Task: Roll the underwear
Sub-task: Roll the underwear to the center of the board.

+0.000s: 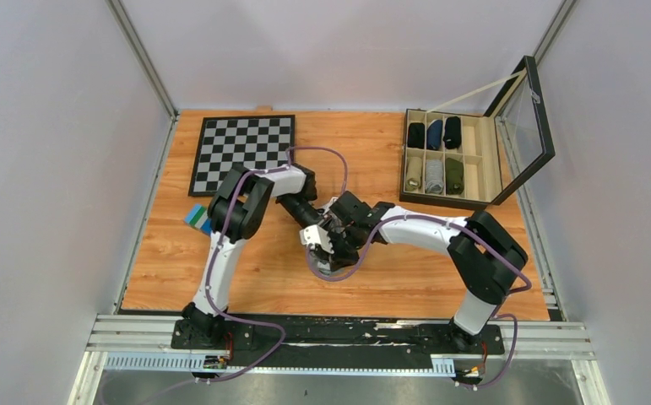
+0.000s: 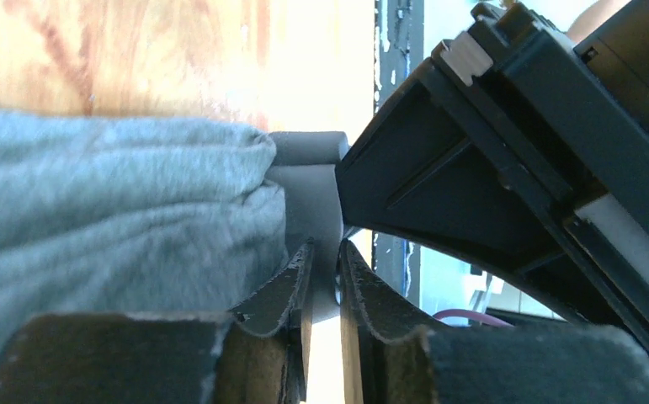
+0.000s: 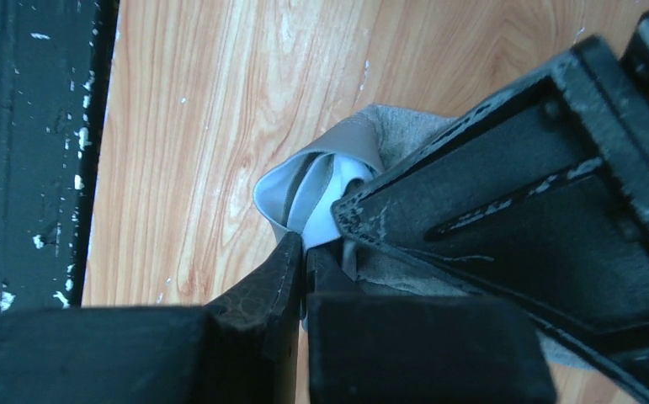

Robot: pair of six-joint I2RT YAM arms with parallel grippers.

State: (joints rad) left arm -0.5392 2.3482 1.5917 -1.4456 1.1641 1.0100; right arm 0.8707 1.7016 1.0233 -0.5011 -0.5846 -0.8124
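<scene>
Here, both arms met over the middle of the wooden table (image 1: 440,278), a little toward its near edge, where the grey underwear (image 2: 119,210) lay bunched in soft folds. The right gripper (image 3: 305,257) was closed tight, pinching a pale fold of the fabric. The left gripper (image 2: 325,278) had its jaws a narrow gap apart with grey fabric between them; whether it gripped could not be told.

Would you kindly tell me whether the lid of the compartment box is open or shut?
Open: the glass lid stands raised off the box, tilted rightward, leaving the rolls in its compartments uncovered.
</scene>
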